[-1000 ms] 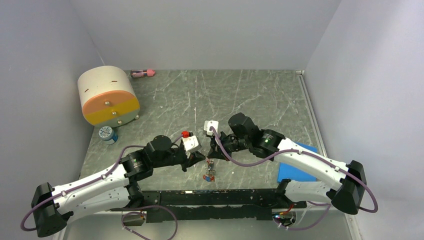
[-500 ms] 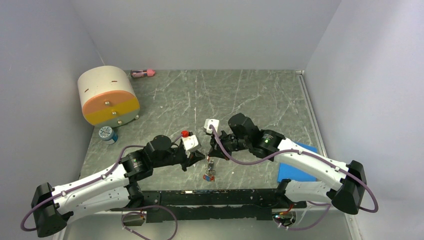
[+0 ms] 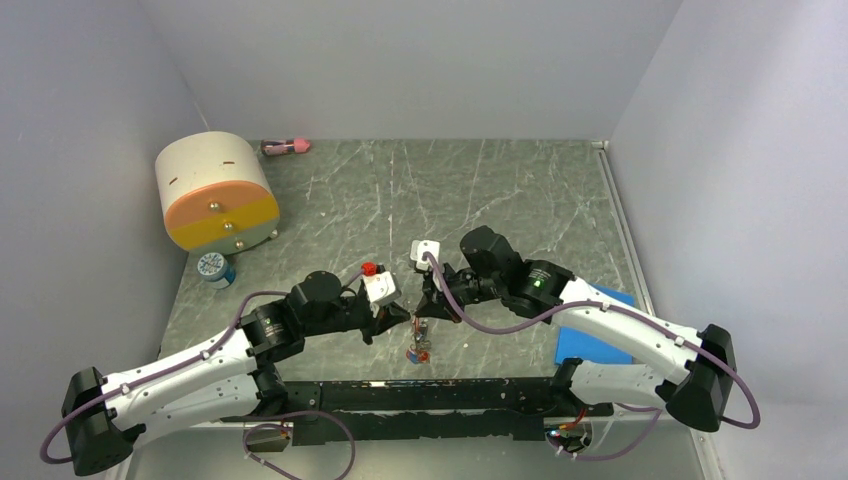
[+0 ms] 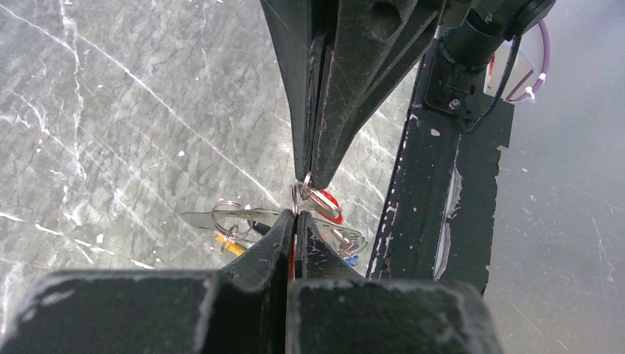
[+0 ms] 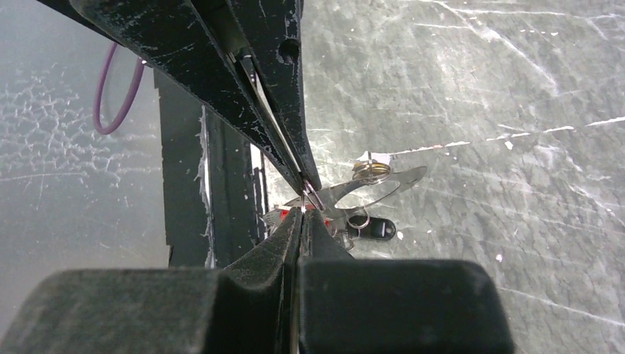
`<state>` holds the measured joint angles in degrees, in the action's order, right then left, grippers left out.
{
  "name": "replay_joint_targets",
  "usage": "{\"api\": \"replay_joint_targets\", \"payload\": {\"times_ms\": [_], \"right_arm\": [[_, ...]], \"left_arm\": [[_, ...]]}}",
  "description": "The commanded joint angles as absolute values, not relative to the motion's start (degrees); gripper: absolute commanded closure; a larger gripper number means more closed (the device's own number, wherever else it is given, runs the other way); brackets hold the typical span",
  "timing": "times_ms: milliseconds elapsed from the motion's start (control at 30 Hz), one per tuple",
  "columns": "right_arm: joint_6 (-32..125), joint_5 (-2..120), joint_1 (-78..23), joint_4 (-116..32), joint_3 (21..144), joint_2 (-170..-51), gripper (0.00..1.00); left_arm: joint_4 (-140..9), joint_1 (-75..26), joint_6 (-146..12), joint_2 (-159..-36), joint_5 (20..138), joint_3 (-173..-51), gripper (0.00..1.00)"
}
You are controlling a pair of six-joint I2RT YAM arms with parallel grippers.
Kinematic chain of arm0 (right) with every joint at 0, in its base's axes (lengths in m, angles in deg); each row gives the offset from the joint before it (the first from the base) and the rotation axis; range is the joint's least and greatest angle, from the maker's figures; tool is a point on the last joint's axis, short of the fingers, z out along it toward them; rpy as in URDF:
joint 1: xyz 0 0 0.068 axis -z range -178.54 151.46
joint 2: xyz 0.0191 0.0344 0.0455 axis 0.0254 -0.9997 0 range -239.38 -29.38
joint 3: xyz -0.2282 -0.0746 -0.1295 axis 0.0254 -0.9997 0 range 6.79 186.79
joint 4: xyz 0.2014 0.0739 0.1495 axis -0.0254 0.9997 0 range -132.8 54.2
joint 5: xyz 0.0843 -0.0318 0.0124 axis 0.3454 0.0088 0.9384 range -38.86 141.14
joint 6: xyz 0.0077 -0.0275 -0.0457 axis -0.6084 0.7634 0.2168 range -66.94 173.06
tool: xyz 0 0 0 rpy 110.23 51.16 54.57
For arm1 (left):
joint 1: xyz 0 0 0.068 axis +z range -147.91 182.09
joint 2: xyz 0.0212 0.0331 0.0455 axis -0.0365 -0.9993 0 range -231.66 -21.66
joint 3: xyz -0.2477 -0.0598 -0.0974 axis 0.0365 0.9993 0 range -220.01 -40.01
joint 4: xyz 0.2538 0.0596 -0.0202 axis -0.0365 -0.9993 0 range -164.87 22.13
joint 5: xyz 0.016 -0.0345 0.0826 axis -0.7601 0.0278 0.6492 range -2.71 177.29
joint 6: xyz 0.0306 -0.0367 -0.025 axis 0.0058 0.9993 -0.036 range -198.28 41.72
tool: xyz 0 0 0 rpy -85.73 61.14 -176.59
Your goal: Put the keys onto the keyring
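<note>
My left gripper and right gripper meet tip to tip near the table's front edge. In the left wrist view my left gripper is shut, with the thin ring wire between its fingers. The right gripper's tips come down from above onto the thin keyring, where a red-headed key hangs. In the right wrist view my right gripper is shut on the thin ring wire. The ring's flat silver plate and a black tag lie just beyond. The bunch sits below both grippers.
A cream-and-orange drum stands at the back left, with a small blue-capped bottle in front of it. A pink tube lies by the back wall. A blue sheet lies under the right arm. A black rail runs along the front edge.
The right arm has shifted very slightly to the right. Both grippers stay shut and tip to tip over the bunch.
</note>
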<state>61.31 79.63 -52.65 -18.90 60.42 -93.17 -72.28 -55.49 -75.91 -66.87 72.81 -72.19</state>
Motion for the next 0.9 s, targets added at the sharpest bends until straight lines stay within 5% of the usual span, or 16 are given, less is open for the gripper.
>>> {"api": "replay_joint_targets", "payload": {"times_ms": [0,867], "right_arm": [[62.91,82.16,-52.77,-22.14,63.17,-93.76,1.00],[61.78,73.25,-53.22,-20.30,62.87,-94.70,1.00]], "left_arm": [[-70.97,-55.91,-75.15,-66.24,70.73,-73.61,0.98],[-70.86,-55.92,-75.07,-66.11,70.57,-73.67,0.97]]}}
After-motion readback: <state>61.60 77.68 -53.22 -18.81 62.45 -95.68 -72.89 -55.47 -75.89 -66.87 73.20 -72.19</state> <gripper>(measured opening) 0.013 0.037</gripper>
